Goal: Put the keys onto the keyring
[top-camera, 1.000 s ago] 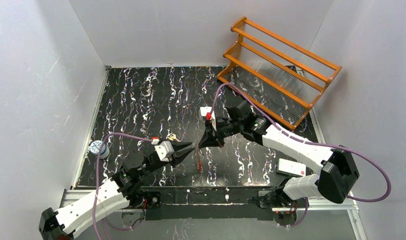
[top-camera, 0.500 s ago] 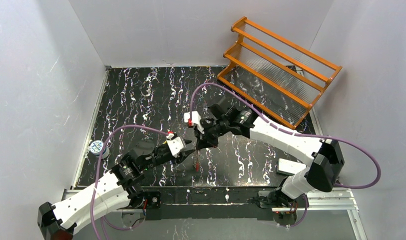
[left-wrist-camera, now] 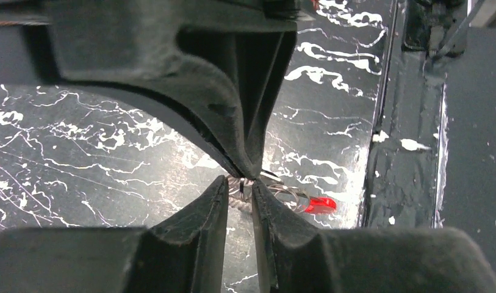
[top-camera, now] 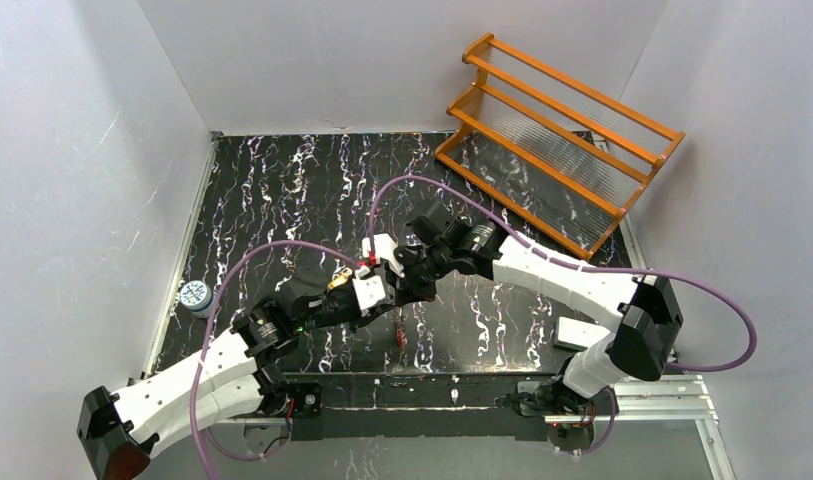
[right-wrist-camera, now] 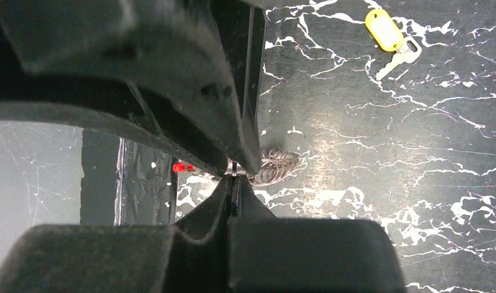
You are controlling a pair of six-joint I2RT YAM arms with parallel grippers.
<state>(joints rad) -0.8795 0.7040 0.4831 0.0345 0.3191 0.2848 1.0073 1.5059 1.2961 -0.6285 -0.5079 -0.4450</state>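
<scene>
The left gripper [left-wrist-camera: 240, 194] has its two fingers drawn close, with only a narrow slot between the tips. A bit of silvery metal sits in that slot at the very point. I cannot tell whether the fingers pinch it, or whether it is wire or a key. In the left wrist view, the keyring [left-wrist-camera: 280, 190] lies just to the right of those tips. It fans out as thin bright strands and ends in its red section [left-wrist-camera: 320, 204], over the dark marbled table [left-wrist-camera: 80, 140].

The right gripper [right-wrist-camera: 233, 183] meets the left one tip to tip. Its fingers are pressed fully together with no gap, nipping a small piece of the keyring's metal at their point. In the right wrist view the wire loops bunch just right of these tips, touching them, and the red section shows just to their left. From above, the ring shows on the near side of the meeting tips, with the red section farthest from them.

One key [right-wrist-camera: 385, 30], with a yellow head cover, lies flat on the table. It is well apart from the right gripper's tips, up and to the right in that wrist view.
</scene>
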